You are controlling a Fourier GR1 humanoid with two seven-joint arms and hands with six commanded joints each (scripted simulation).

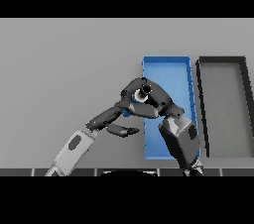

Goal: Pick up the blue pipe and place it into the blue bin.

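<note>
Item: blue pipe, only a small blue sliver visible, clamped inside my curled right hand at the left wall of the blue bin.
Item: left hand, fingers relaxed and apart, holding nothing, low over the grey tabletop just left of the bin.
Item: dark bin, just beside the blue one on its right; not wanted.
Handling note: I judge the pipe sits barely over the rim. I would carry it further over the blue floor before loosening, and lower first.
</note>
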